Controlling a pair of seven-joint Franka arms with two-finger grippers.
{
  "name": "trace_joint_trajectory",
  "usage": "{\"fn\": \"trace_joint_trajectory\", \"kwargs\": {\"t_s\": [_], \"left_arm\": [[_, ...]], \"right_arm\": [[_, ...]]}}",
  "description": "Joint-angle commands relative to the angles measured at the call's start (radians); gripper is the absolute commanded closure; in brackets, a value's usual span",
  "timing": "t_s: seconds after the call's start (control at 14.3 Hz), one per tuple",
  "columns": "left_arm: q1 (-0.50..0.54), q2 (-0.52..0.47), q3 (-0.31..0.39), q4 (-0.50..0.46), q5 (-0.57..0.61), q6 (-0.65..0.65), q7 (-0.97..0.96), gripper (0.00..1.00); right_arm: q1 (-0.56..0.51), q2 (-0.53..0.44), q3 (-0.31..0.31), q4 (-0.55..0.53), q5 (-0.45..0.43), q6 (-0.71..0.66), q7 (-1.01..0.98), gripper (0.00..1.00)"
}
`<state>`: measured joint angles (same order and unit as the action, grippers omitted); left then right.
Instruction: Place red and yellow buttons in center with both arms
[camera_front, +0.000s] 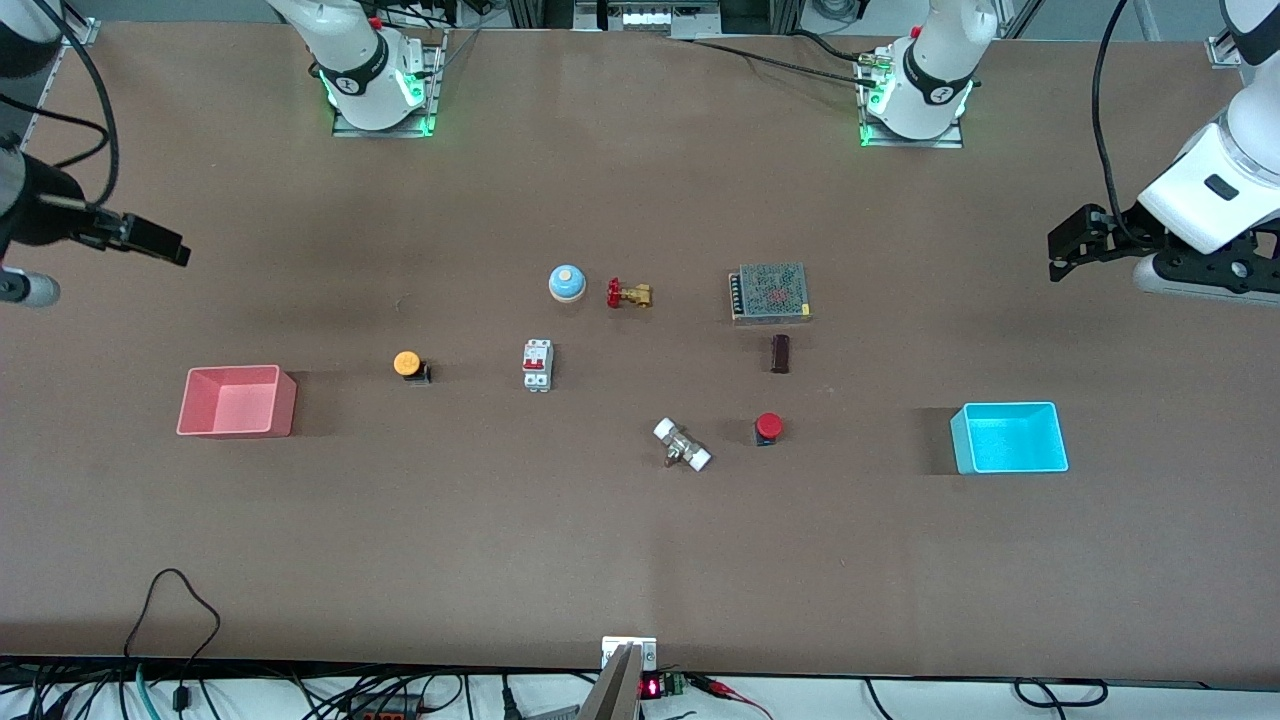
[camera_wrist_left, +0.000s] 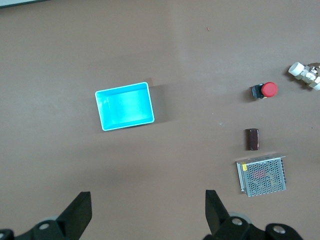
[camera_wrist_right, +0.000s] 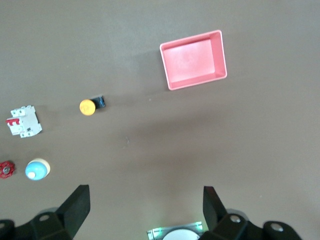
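Buttons are sitting apart on the brown counter (camera_front: 640, 560): the yellow button (camera_front: 407, 364) is lying toward the right arm's end, between the pink bin (camera_front: 238, 401) and the white circuit breaker (camera_front: 538, 365), while the red button (camera_front: 768, 427) is lying toward the left arm's end, just beside the white-capped pipe fitting (camera_front: 682, 445) and nearer to the front camera than the small dark block (camera_front: 781, 353). Neither button is being touched. The left pincer (camera_front: 1066, 243) is hovering high over the counter's edge at the left arm's end, well apart from the cyan bin (camera_front: 1010, 437); its wrist view is showing both fingers (camera_wrist_left: 80, 212) spread wide with nothing between them. The right pincer (camera_front: 150, 238) is hanging over the right arm's end of the counter, above and well apart from the pink bin; its fingers (camera_wrist_right: 77, 202) are likewise standing wide open and empty. Farther from the front camera, the blue dome bell (camera_front: 566, 283) is standing just beside the brass valve (camera_front: 630, 294), and the mesh-covered power supply (camera_front: 769, 292) is resting just beside the dark block.
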<state>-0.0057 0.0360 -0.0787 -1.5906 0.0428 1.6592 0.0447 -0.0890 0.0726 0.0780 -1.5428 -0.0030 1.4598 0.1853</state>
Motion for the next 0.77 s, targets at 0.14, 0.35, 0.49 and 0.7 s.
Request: {"fn": "trace_joint_trajectory", "kwargs": {"t_s": [0.14,0.35,0.49,0.7], "left_arm": [[0.016,-0.013,-0.012,-0.012,-0.015,0.013,0.004,0.0],[0.018,-0.011,-0.01,-0.011,-0.015,0.008,0.003,0.0],[0.016,-0.008,-0.01,-0.008,-0.014,0.008,0.001,0.0],[0.016,-0.008,-0.01,-0.008,-0.014,0.004,0.0,0.0]], "right_arm": [[0.023,0.016,-0.029,0.0,0.029,-0.003,-0.082,0.0],[0.029,0.018,-0.024,0.003,0.021,-0.004,-0.078,0.0],[0.029,0.019,-0.024,0.003,0.021,-0.004,-0.083,0.0],[0.029,0.019,-0.024,0.003,0.017,-0.003,-0.081,0.0]]}}
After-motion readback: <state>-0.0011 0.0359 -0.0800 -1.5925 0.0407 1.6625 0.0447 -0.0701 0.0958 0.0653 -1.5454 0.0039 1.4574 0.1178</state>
